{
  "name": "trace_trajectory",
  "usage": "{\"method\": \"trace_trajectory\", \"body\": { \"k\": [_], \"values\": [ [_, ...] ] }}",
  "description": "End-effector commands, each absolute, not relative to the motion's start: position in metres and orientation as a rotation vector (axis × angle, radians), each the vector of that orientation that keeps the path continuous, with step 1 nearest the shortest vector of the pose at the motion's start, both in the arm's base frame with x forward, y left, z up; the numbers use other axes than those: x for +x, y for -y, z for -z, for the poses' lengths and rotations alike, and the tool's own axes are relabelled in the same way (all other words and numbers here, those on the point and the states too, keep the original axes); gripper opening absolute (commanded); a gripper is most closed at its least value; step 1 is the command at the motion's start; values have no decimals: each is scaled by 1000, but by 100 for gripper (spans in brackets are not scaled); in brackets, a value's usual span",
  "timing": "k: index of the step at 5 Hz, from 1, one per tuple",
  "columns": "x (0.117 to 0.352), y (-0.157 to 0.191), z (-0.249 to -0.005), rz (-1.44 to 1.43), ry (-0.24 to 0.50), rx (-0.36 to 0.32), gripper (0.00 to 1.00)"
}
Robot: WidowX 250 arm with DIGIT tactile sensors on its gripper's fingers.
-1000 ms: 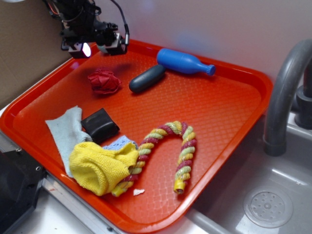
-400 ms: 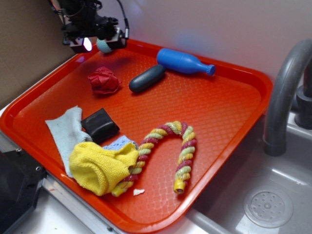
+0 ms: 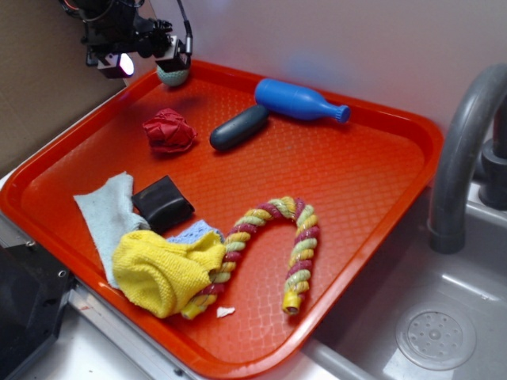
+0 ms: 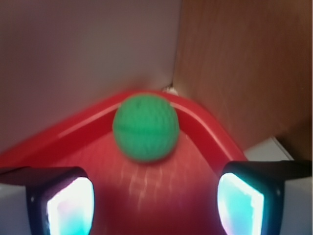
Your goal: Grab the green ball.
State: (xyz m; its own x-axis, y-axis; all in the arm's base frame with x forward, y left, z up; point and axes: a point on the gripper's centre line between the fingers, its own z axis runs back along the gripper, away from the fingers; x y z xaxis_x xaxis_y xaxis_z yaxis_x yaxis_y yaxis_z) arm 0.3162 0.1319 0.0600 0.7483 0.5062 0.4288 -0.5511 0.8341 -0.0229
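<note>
The green ball (image 3: pixel 172 75) is small and pale green and lies in the far left corner of the red tray (image 3: pixel 372 170), against its rim. My gripper (image 3: pixel 149 63) hovers just left of and above it, open, with lit pads. The wrist view shows the green ball (image 4: pixel 145 127) ahead of the gripper (image 4: pixel 154 198), centred between but beyond the two glowing fingers (image 4: pixel 68 200). Nothing sits between the jaws, which stand wide apart.
On the tray lie a red wrinkly wad (image 3: pixel 169 131), a dark grey oblong (image 3: pixel 238 127), a blue bottle (image 3: pixel 299 100), a black block (image 3: pixel 162 203), a yellow cloth (image 3: pixel 165 271) and a striped rope (image 3: pixel 273 237). A grey faucet (image 3: pixel 463 158) stands at right, above a sink.
The gripper has shifted left and back toward the tray corner. The green ball, partly hidden under it a second ago, now shows at its right side.
</note>
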Motion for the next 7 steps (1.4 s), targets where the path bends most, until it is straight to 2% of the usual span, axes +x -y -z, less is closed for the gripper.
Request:
{"method": "trace_trajectory", "body": {
  "k": [1, 2, 3, 5, 7],
  "values": [
    [355, -143, -56, -569, 467, 172, 100],
    [356, -144, -55, -565, 470, 178, 100],
    [355, -141, -50, -557, 473, 195, 0],
    [349, -141, -43, -553, 461, 208, 0],
    [335, -134, -56, -545, 472, 183, 0]
  ]
}}
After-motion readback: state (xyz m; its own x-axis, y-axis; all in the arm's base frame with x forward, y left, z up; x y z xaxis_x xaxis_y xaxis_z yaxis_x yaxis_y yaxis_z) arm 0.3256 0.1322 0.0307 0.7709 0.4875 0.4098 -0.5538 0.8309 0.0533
